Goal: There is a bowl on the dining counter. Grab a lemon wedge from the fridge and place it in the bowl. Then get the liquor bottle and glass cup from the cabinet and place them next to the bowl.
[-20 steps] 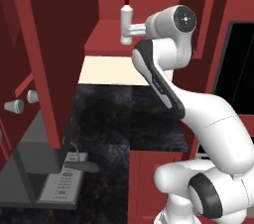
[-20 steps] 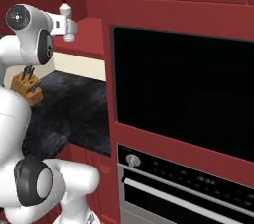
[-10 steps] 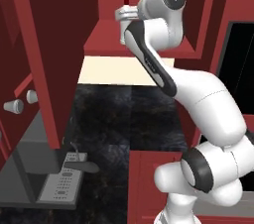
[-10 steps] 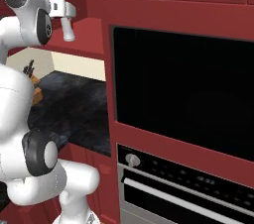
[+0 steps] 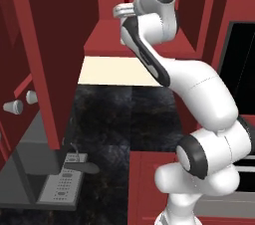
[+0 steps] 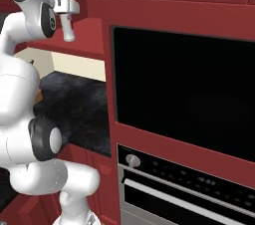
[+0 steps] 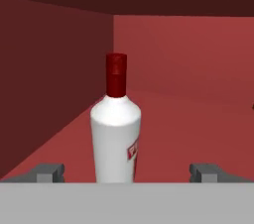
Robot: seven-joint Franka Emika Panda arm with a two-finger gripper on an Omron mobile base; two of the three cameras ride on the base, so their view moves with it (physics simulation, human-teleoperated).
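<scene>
Since a second ago the arm has been swinging up and reaching into the open cabinet (image 5: 149,45), and the hand is now closing in on the liquor bottle (image 7: 116,134). That bottle is standing upright on the cabinet shelf, toward its left wall and front edge. The gripper (image 7: 127,172) is hanging with its fingers (image 7: 49,172) spread wide on either side of the bottle, not yet touching it. Being tall and slim, the bottle is likely to tip if one finger is nudging it first, or to slip if the jaws are closing too low or off-centre.
</scene>
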